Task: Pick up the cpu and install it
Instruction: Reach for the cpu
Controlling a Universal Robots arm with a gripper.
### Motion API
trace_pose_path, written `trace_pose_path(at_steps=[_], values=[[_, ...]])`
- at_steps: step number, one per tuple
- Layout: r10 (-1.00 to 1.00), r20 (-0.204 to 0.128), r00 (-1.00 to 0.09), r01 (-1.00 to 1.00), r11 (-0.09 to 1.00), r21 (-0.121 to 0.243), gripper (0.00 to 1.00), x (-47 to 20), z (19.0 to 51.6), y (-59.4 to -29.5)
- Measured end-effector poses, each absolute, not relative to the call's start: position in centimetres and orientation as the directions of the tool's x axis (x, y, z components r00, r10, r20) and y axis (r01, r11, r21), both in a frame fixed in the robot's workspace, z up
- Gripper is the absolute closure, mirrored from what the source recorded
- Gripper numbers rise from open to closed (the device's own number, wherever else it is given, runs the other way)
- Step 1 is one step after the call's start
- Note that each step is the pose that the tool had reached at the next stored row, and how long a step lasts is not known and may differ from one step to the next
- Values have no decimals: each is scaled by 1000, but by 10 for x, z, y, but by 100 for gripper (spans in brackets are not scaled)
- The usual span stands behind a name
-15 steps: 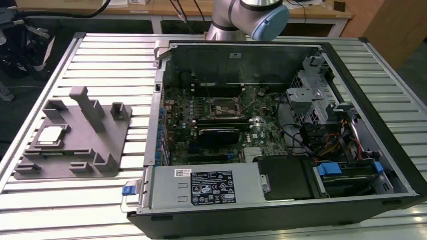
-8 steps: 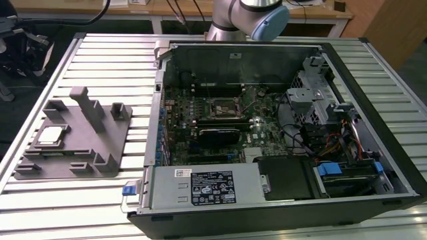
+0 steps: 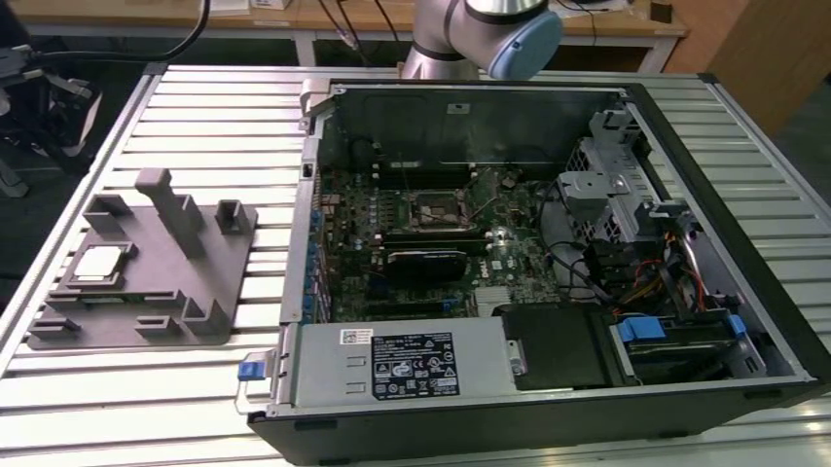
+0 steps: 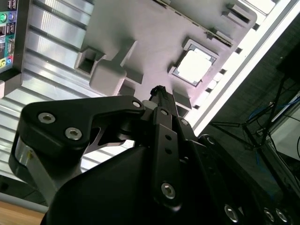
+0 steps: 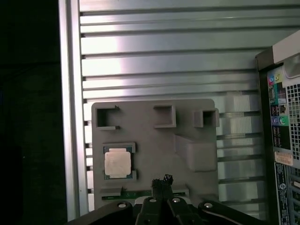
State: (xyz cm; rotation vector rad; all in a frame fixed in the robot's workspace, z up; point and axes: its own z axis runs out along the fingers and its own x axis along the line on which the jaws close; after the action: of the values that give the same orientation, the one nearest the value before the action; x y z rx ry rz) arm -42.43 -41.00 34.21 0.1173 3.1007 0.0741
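Observation:
The cpu [image 3: 101, 263] is a small square chip with a silvery-white top. It lies flat in a pocket of the grey tray [image 3: 195, 292] at the exterior view's left. Both wrist views look down on the cpu [image 5: 117, 163] [image 4: 194, 65] from well above. My gripper [image 5: 161, 180] [image 4: 158, 90] hangs high over the tray [image 5: 154, 140], beside the chip and clear of it. Its black fingertips meet in one narrow point with nothing between them. The black socket frame [image 3: 433, 206] sits on the motherboard inside the open computer case [image 3: 546, 97].
The tray carries raised grey blocks and an upright post [image 3: 169, 209]. The slatted metal table [image 3: 195, 117] ends in an edge just beyond the tray. A black heatsink block [image 3: 425, 261], cables and drive cages [image 3: 624, 195] crowd the case. The arm [image 3: 481, 29] rises behind it.

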Motion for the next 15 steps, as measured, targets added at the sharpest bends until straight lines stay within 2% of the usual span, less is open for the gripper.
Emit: trace_pose_path(at_steps=[15], values=[[76, -36, -996, 75, 996, 49, 89, -435, 323, -410]])
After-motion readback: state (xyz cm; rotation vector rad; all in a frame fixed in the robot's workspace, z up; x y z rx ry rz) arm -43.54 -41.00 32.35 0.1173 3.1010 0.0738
